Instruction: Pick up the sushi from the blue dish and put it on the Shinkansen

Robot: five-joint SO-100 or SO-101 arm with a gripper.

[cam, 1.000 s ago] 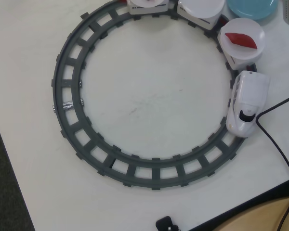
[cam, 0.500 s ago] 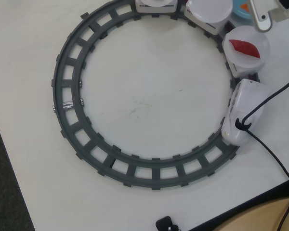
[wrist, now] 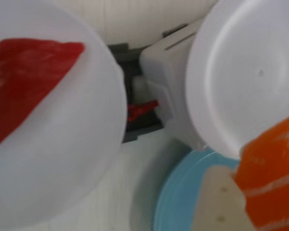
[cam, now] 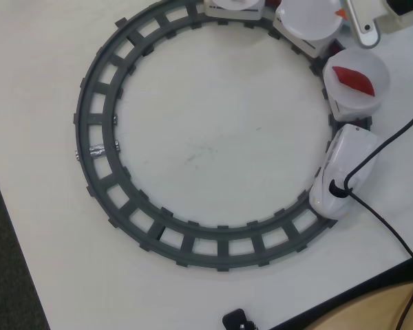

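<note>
Salmon nigiri raised beside an empty train plate.

In the wrist view the salmon nigiri (wrist: 272, 180) fills the lower right corner, over the blue dish (wrist: 176, 202) at bottom centre; the fingers are out of frame, so the grip cannot be told. The empty white plate (wrist: 245, 72), upper right, lies directly above it in frame. Overhead, the Shinkansen (cam: 341, 172) sits at right, towing the red-piece plate (cam: 358, 86).
</note>
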